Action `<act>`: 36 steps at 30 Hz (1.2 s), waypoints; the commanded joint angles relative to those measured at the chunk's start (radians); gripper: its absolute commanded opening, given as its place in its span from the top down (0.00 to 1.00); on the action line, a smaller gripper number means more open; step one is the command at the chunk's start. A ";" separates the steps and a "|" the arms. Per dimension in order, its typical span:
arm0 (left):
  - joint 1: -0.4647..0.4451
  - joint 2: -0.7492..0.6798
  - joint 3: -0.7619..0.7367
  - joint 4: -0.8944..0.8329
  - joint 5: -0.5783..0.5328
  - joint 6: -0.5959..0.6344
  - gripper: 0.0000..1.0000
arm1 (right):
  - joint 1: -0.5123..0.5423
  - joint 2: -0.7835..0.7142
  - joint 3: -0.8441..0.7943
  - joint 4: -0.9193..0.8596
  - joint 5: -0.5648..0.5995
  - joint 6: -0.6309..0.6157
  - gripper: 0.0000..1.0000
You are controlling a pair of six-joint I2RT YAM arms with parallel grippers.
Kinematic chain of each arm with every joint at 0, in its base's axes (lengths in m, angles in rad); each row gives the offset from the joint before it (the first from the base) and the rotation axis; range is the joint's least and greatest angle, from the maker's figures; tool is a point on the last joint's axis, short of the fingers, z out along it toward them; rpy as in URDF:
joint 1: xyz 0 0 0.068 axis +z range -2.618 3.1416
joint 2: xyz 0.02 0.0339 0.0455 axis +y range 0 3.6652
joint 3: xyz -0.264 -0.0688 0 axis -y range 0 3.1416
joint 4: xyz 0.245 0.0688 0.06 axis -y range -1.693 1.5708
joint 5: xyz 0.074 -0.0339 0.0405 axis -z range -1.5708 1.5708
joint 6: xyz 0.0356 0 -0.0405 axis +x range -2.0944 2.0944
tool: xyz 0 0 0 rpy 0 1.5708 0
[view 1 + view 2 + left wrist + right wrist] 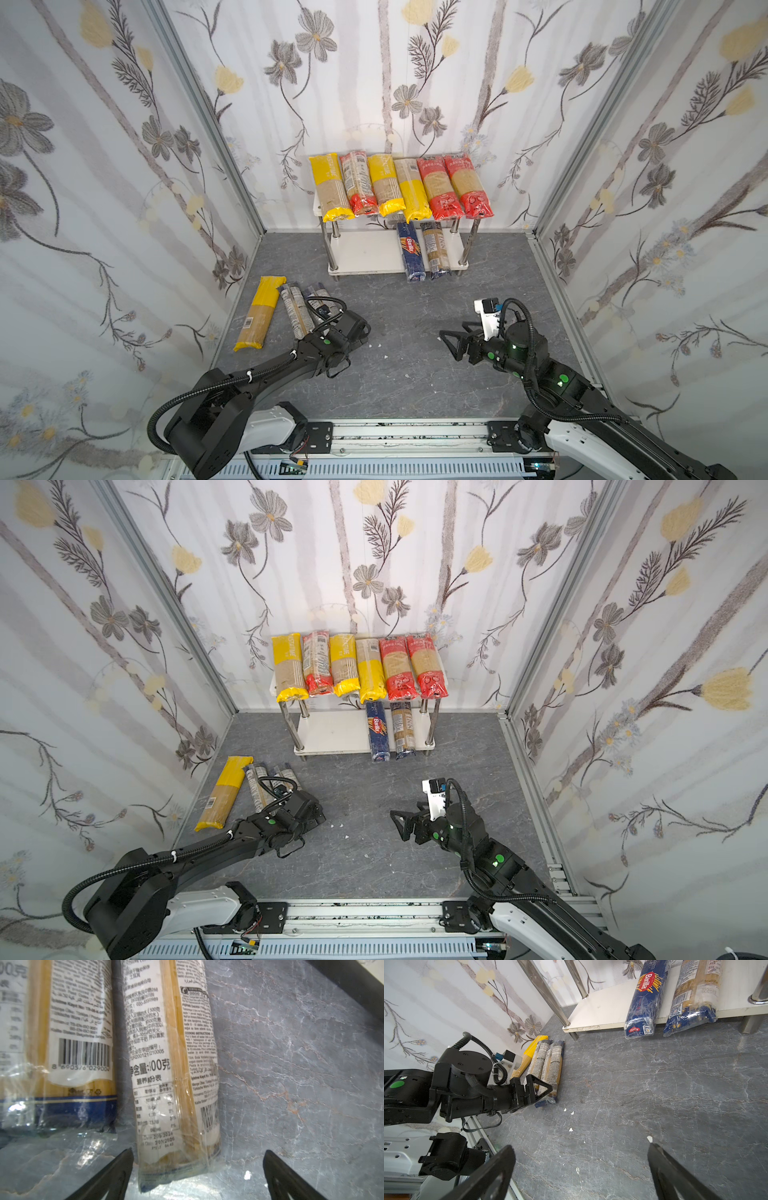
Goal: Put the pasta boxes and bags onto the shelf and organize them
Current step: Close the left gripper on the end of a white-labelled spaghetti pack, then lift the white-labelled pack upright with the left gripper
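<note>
Left tool point(198, 1150) spread wide, astride a blue-ended spaghetti bag point(172, 1084) on the counter point(291, 1064) — right tool point(580, 1146) gaping, holding nothing

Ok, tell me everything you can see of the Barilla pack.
The Barilla pack is long, narrow and dark blue, with a red oval logo and a crinkly, glossy wrap. It lies on the shelf's lower board, its near end overhanging the front edge. A blue-ended clear bag lies beside it; whether they touch is unclear.
</note>
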 commanded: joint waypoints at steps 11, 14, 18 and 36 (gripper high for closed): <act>-0.001 0.253 0.110 -0.003 -0.108 0.002 0.02 | 0.001 0.012 0.005 -0.003 0.018 0.002 0.00; -0.001 0.285 0.118 -0.002 -0.107 -0.001 0.04 | 0.001 0.011 0.004 -0.005 0.025 -0.004 0.00; -0.001 0.301 0.103 0.003 -0.113 -0.010 0.08 | 0.001 0.014 0.004 -0.006 0.026 -0.007 0.00; -0.018 0.279 0.033 0.035 -0.063 0.003 0.84 | 0.001 0.038 0.027 -0.010 0.029 -0.012 0.00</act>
